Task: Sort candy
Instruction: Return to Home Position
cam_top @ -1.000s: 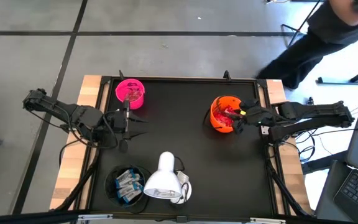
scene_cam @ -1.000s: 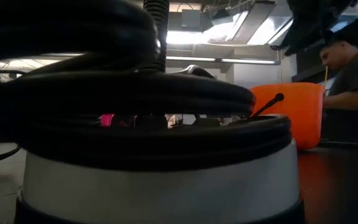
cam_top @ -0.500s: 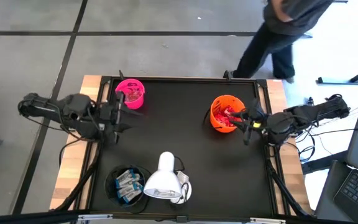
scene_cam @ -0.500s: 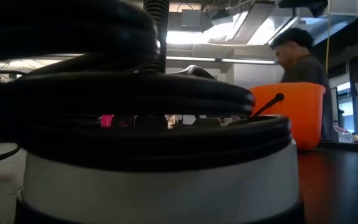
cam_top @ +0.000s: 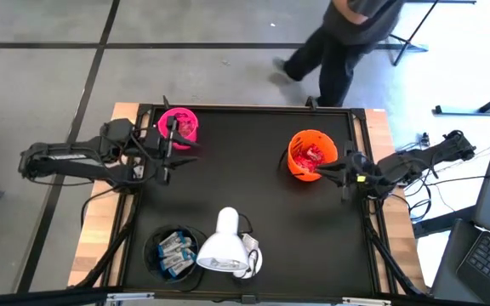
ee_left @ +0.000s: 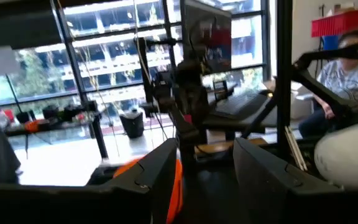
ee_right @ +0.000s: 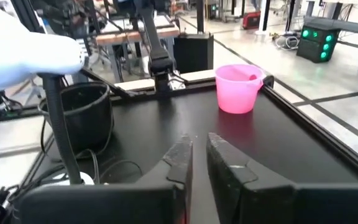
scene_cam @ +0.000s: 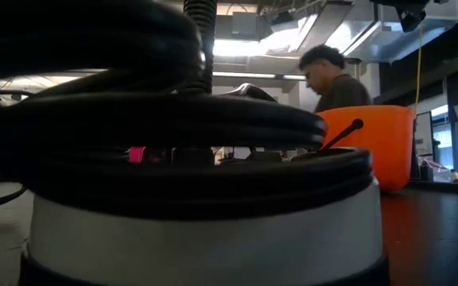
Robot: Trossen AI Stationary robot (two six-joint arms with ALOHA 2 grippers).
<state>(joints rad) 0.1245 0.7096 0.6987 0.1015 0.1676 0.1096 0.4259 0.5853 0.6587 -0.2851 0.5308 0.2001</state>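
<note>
The candy lies sorted in three cups on the black table: red packets (cam_top: 311, 155) in the orange cup (cam_top: 293, 158), pinkish pieces (cam_top: 182, 129) in the pink cup (cam_top: 167, 119), and white-and-blue bars (cam_top: 173, 248) in the black cup (cam_top: 153, 255). My left gripper (cam_top: 175, 153) hangs open just near of the pink cup, with nothing between its fingers (ee_left: 148, 177). My right gripper (cam_top: 323, 172) hangs beside the orange cup's right side. Its fingers (ee_right: 180, 158) stand almost together, only a thin slit between them, and nothing shows in it.
A white lamp head (cam_top: 223, 247) on a stand with coiled cable stands at the table's near middle; its base fills the low view. A raised dark rim (cam_top: 362, 136) runs round the table. A person (cam_top: 339, 38) walks past the far edge.
My right gripper has drawn back from over the orange cup toward the right edge and tipped up toward level, its fingers closing. My left gripper has swung toward the far edge, close to the pink cup, and stayed open. The person has walked leftward behind the table.
</note>
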